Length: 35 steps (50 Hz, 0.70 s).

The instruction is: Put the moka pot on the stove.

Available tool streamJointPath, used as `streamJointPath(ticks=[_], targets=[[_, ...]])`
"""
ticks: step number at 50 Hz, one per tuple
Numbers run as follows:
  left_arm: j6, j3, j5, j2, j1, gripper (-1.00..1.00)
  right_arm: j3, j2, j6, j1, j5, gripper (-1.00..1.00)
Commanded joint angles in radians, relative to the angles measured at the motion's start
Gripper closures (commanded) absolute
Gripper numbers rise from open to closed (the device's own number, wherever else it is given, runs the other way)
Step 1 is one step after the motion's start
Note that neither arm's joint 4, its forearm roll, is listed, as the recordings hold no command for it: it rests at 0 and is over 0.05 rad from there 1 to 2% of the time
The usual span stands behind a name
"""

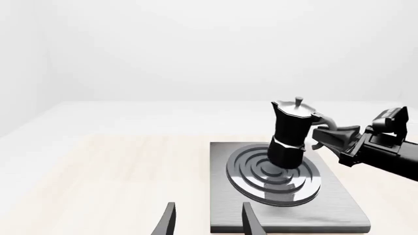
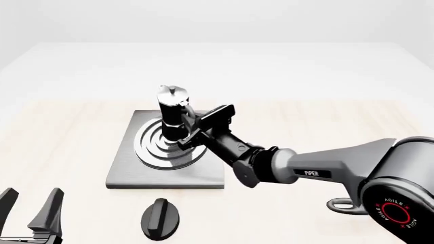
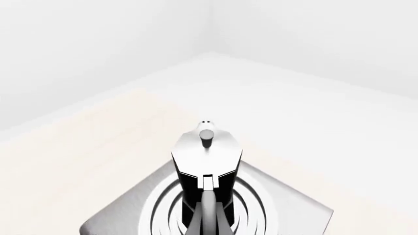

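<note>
The moka pot stands upright in the middle of the burner rings on the grey stove. My right gripper reaches in from the right and is shut on the pot's black side handle. The left wrist view shows the pot on the stove with the right gripper at its handle. The right wrist view looks down over the pot's silver lid onto the stove. My left gripper is open and empty at the near left, well short of the stove.
A black oval knob lies on the table just in front of the stove's near edge. The right arm stretches across the table's right half to the stove.
</note>
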Motion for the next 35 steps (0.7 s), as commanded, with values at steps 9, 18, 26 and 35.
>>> streamJointPath(ticks=[9, 18, 26, 35], targets=[[0.0, 0.0, 0.0, 0.0, 0.0, -1.0, -0.039, 0.039, 0.009, 0.0, 0.006, 1.0], [0.0, 0.0, 0.0, 0.0, 0.0, -1.0, -0.043, 0.047, 0.01, 0.004, 0.008, 1.0], [0.0, 0.0, 0.0, 0.0, 0.0, -1.0, -0.049, 0.058, 0.012, 0.005, 0.011, 1.0], [0.0, 0.0, 0.0, 0.0, 0.0, -1.0, -0.054, 0.068, 0.012, 0.003, 0.015, 1.0]])
